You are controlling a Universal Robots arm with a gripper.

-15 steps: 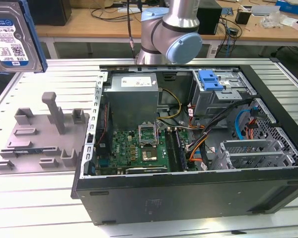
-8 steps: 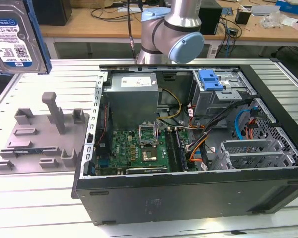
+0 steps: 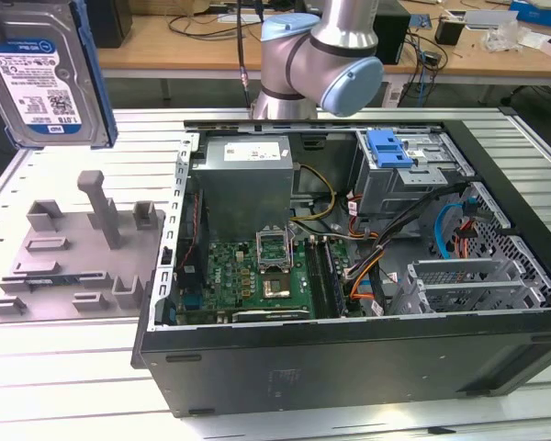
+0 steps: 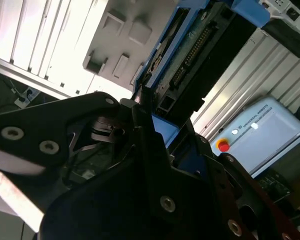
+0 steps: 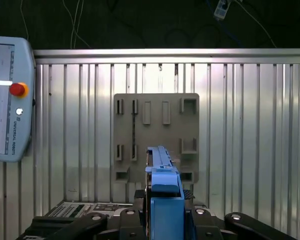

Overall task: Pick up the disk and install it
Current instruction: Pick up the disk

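1. Exterior view: the disk (image 3: 41,73) is hanging in the air at the exterior view's left, above the far corner of the worktop (image 3: 64,367) on that side, label (image 3: 32,87) facing the cam. The grey fixture plate (image 3: 73,257) is lying under it near the worktop's edge and the disk is off it, so pick-up looks done.
2. Same view: the PC case (image 3: 349,303) is sitting open mid-worktop. Its drive cage (image 3: 413,184), w/ the blue latch (image 3: 390,147) on top, is well apart from the disk, so by my read the install isn't done yet. The arm (image 3: 321,55) is rising behind the case.
3. Writing: the label is white-and-blue, carrying dense print and barcodes. Not spelling it out.
4. Second wrist view: the gripper (image 4: 150,117) is pinching the disk by its blue carrier frame (image 4: 165,131), w/ black fingers (image 4: 140,112) pressed against it. The disk's connector side is showing. A teach pendant (image 4: 260,135) w/ a red button (image 4: 222,145) is lying on the worktop beyond, some print along it.
5. First wrist view: the disk is showing edge-on, upright, w/ gripper parts flanking it. The fixture plate is lying straight beyond, and the pendant is sitting near the worktop's edge.
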